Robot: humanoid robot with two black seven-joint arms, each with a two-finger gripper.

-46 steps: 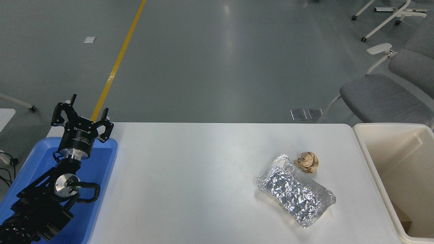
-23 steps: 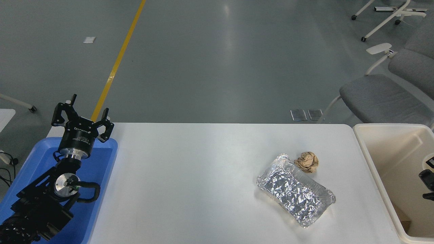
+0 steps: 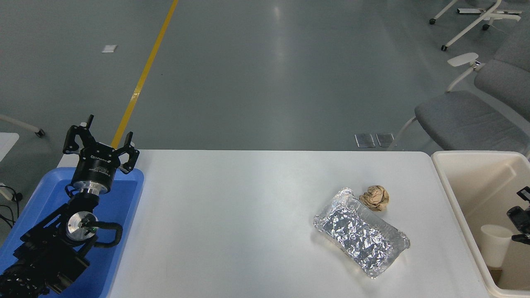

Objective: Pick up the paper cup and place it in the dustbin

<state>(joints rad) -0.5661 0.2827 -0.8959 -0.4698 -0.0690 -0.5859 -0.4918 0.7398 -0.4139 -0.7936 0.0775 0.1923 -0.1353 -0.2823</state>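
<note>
The left gripper point(image 3: 100, 142) sits parked at the lower left over the blue plastic tray point(image 3: 124, 198), its fingers spread wide and empty. On the white table point(image 3: 232, 215), the crinkled silver foil tray point(image 3: 361, 232) lies right of centre with the crumpled brown paper ball point(image 3: 375, 197) touching its far corner. At the right edge, the paper cup point(image 3: 495, 244) is inside the dustbin point(image 3: 455, 198), near its left wall, upright with its wider end up. The right gripper point(image 3: 522, 221) pokes in from the right edge just beside the cup, slightly above it and apart from it; only a sliver shows, so I cannot tell how its fingers stand. Half a second ago the cup was not visible in the bin; now it is.
</note>
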